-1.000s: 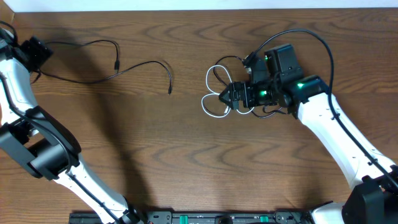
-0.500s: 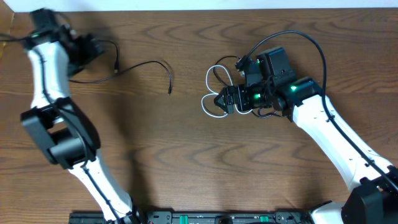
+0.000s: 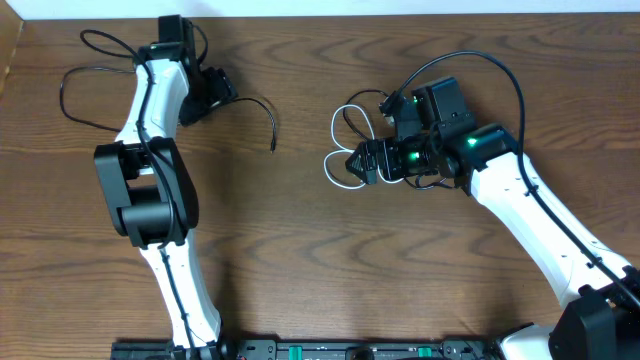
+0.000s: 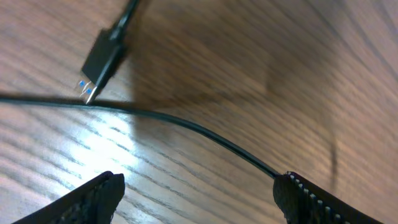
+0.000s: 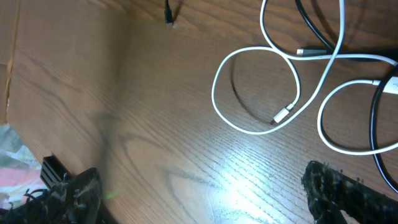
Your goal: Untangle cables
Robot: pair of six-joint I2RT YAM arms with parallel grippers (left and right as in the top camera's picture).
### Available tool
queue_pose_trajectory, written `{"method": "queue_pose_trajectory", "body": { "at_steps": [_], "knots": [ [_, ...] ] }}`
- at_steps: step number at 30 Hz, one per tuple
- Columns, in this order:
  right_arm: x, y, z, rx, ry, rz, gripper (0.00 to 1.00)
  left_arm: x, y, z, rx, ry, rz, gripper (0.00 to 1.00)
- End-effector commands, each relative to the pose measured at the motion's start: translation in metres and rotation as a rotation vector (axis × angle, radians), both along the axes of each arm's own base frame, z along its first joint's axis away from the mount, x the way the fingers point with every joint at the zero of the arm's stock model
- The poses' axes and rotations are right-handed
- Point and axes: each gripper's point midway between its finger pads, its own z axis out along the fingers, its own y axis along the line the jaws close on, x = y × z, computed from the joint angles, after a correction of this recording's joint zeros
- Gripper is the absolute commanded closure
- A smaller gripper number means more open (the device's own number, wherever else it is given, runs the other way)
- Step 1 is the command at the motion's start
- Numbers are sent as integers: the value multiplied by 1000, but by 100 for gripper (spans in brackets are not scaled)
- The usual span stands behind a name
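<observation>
The brown wooden surface [image 3: 300,250] carries everything. The right arm [image 3: 530,220] comes in from the lower right. The right tool [image 3: 362,160] hangs over the right edge of the white cable [image 5: 289,58], with its fingers [image 5: 348,193] spread wide and holding nothing. The left arm [image 3: 150,150] stretches far to the left of the white cable. The left tool [image 3: 218,88] is spread too, and its fingers [image 4: 99,196] stand apart beside a loose black cable [image 4: 205,134] without pinching it. This loose black cable lies well to the left of the white cable and does not touch it. A second black cable [image 5: 373,124] crosses the right loops of the white cable. A black plug [image 4: 102,56] lies just beside the loose black cable. The white plug [image 5: 283,115] rests inside the white cable's own loop.
</observation>
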Motion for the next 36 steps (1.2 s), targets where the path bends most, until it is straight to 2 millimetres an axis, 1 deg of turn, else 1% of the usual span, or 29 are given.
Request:
{"method": "queue_pose_trajectory", "body": {
  "at_steps": [1,4,8,12,16,18,19,21,22,23,25,26,29,31,34,36],
  "knots": [
    [-2,2,3,-2,-22,14,1,1,11,-4,21,5,197,18],
    [-2,2,3,-2,-21,14,1,5,11,-9,6,-3,250,18],
    [-2,2,3,-2,-22,14,1,4,8,-28,-26,25,370,18],
    [-2,2,3,-2,-21,14,1,5,1,-40,-34,42,394,18],
    [-2,2,3,-2,-21,14,1,12,-5,-47,-38,24,383,18],
    [-2,2,3,-2,-21,14,1,14,-7,-50,-38,17,380,27],
    [-2,2,3,-2,-21,14,1,16,-7,-51,-39,10,379,34],
    [-2,2,2,-3,-18,14,1,21,-7,-53,-41,-6,379,61],
    [-3,2,2,-4,-16,14,1,25,-7,-52,-43,-22,378,71],
    [-3,1,2,-5,-14,14,1,28,-6,-51,-44,-34,378,75],
    [-5,1,1,-9,-6,14,1,41,-5,-46,-47,-93,364,87],
    [-5,1,0,-10,-4,14,1,46,-3,-44,-46,-115,355,92],
    [-7,0,-1,-14,6,15,1,58,7,-36,-47,-169,357,92],
    [-8,0,-1,-16,10,16,1,71,15,-25,-41,-230,339,92],
    [-9,1,-1,-16,10,19,1,100,20,7,-53,-371,236,92],
    [-9,2,-1,-16,9,22,1,113,25,29,-42,-448,187,92]
  ]
}}
